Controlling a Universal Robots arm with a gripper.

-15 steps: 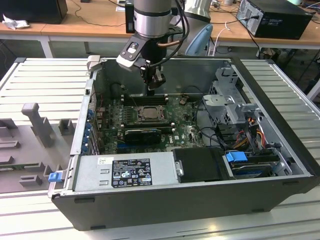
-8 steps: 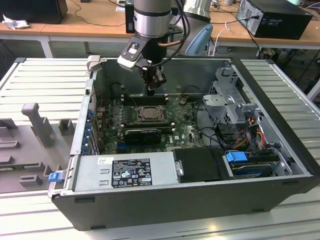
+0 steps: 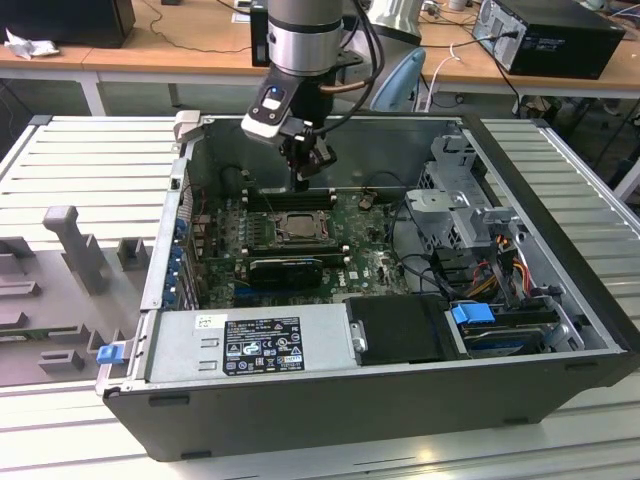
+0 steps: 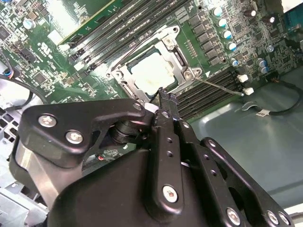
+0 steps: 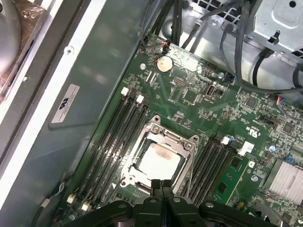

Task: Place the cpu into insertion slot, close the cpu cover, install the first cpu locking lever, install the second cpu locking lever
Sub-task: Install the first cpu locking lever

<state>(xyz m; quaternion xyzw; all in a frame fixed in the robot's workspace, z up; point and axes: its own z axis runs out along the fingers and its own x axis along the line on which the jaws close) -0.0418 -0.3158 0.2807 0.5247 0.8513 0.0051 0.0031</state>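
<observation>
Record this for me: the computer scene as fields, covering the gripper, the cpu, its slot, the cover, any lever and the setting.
gripper: gripper has its fingers together and empty, close to the socket's rim
cpu: cpu lies flat with its pale face up
insertion slot: insertion slot is occupied by the cpu
cpu cover: cpu cover is down, framing the cpu through its cut-out
lever: thin wire lever sticks out beside the socket; cannot tell whether it is latched
setting: open computer case lies on its side on a slatted table
</observation>
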